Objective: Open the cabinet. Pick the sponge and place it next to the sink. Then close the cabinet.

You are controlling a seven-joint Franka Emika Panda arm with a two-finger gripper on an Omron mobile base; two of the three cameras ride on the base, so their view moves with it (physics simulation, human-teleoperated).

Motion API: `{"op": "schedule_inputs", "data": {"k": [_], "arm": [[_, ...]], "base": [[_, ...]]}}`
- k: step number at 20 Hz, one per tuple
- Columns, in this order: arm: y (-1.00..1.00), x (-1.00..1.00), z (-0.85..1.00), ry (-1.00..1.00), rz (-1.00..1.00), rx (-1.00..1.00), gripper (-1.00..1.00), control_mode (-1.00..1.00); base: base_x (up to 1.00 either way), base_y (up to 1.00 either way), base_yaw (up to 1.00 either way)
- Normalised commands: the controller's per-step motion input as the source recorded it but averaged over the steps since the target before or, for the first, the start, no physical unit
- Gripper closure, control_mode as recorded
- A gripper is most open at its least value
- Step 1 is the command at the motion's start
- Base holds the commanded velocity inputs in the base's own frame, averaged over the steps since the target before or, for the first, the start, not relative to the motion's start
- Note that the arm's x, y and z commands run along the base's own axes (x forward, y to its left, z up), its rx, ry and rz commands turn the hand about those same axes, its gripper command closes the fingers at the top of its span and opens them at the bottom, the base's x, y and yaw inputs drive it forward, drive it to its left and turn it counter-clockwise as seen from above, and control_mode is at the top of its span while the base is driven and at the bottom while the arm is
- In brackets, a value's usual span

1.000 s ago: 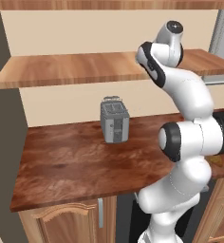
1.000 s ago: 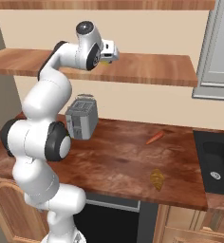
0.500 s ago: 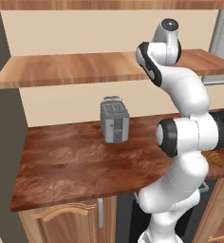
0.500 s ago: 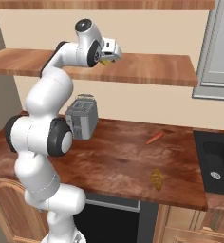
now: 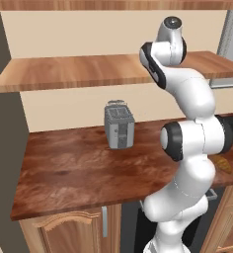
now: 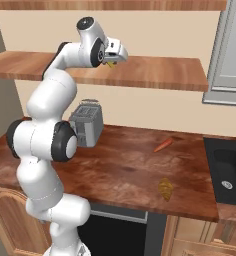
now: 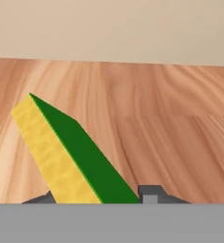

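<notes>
Reaching up to the cabinet (image 6: 140, 72) shelf, your gripper (image 6: 111, 62) sat over the sponge (image 7: 71, 152), seen in the right base view as a yellow-green scrap just under the hand. In the hand view the sponge stood on edge and tilted, green face to one side and yellow layer to the other, its lower end running down between the two dark tips at the bottom of the picture, wood grain of the shelf behind it. Whether the fingers were already pinching it or only closing around it could not be told; the sponge lay between them, and that was as far as the pictures went. You could judge the first step done: the shelf boards lay bare to the room in both base views, with no door across them. The pick looked to be in hand, not finished, since the sponge sat at shelf level. Left for you were the carry across to the sink (image 6: 229, 175), whose dark basin showed at the far right of the counter (image 6: 130, 165), the setting down beside it, and the closing of the cabinet. On the counter below stood the toaster (image 5: 119, 125), with a carrot (image 6: 163, 145) and a small brown thing (image 6: 165, 189) lying well apart from it toward the sink.
</notes>
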Motion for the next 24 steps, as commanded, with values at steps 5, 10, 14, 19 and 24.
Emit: {"op": "schedule_inputs", "data": {"k": [5, 10, 14, 19, 24], "arm": [[0.0, -0.01, 0.0, 0.0, 0.0, 0.0, 1.0, -1.0], [0.0, -0.54, 0.0, -0.03, 0.0, 0.0, 1.0, -1.0], [-0.01, -1.0, -0.02, -0.06, 0.0, 0.0, 1.0, -1.0], [-0.11, -1.0, -0.05, -0.05, 0.0, 0.0, 1.0, -1.0], [-0.53, -1.0, -0.05, 0.0, -0.03, 0.0, 1.0, -1.0]], "base": [[0.0, 0.0, 0.0], [0.0, 0.0, 0.0], [0.0, 0.0, 0.0], [0.0, 0.0, 0.0], [0.0, 0.0, 0.0]]}}
